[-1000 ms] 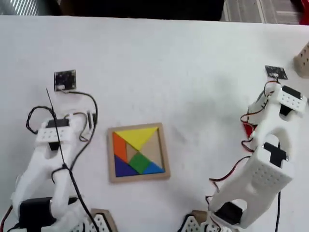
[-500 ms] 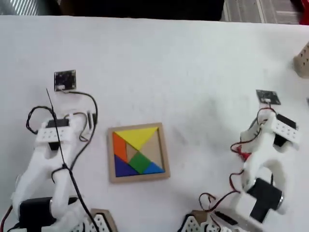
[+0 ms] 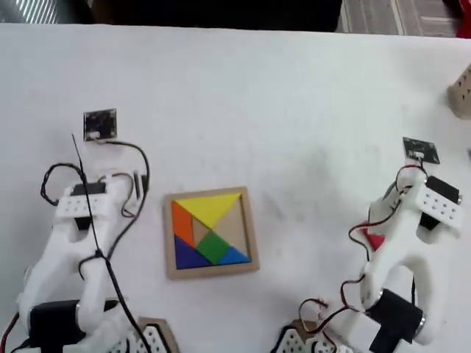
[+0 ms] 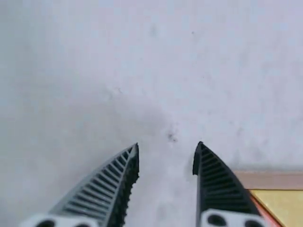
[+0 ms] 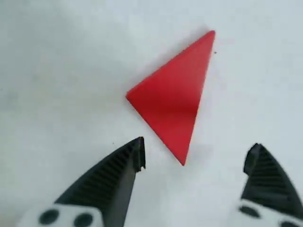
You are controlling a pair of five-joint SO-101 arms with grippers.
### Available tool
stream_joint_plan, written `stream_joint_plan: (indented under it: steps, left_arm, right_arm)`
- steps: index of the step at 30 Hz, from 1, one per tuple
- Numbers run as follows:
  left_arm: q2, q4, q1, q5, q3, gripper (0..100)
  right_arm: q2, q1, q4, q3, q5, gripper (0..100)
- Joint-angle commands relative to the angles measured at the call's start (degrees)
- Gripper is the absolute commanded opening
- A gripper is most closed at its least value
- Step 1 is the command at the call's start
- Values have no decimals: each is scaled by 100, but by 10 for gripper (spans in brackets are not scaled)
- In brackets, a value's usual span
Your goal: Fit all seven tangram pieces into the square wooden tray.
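The square wooden tray [image 3: 171, 250] lies at the table's middle front, holding yellow [image 3: 210, 207], orange [image 3: 181, 220], green [image 3: 213, 246] and blue [image 3: 188, 257] pieces with bare wood on its right side. A red triangle [image 5: 174, 101] lies flat on the white table, just beyond my open right gripper [image 5: 195, 155]; from above a bit of the red triangle [image 3: 374, 240] peeks out beside the right arm. My left gripper [image 4: 165, 156] is open over bare table, with the tray's corner [image 4: 265, 180] beside one fingertip.
Two small dark circuit boards are mounted on the arms, one at the left [image 3: 99, 123] and one at the right [image 3: 420, 150]. Loose cables [image 3: 118, 184] trail around the left arm. A wooden object [image 3: 461, 92] pokes in at the right edge.
The right arm has folded back toward the front edge and lowered over the red triangle. The left arm and the tray have not moved.
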Motion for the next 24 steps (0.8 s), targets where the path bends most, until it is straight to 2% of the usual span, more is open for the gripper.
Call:
stream_joint_plan:
  steps: [1, 7, 24]
  left_arm:
    - [-31, -97, -48, -35, -26, 199]
    - [-31, -105, -48, -35, -26, 199]
    - [-31, -114, -31, -35, -35, 199]
  right_arm:
    - [233, -338, -119, -26, -484, 348]
    - [699, -470, -866, -105, -1046, 347]
    - [1130, -743, -1701, -44, -1073, 346]
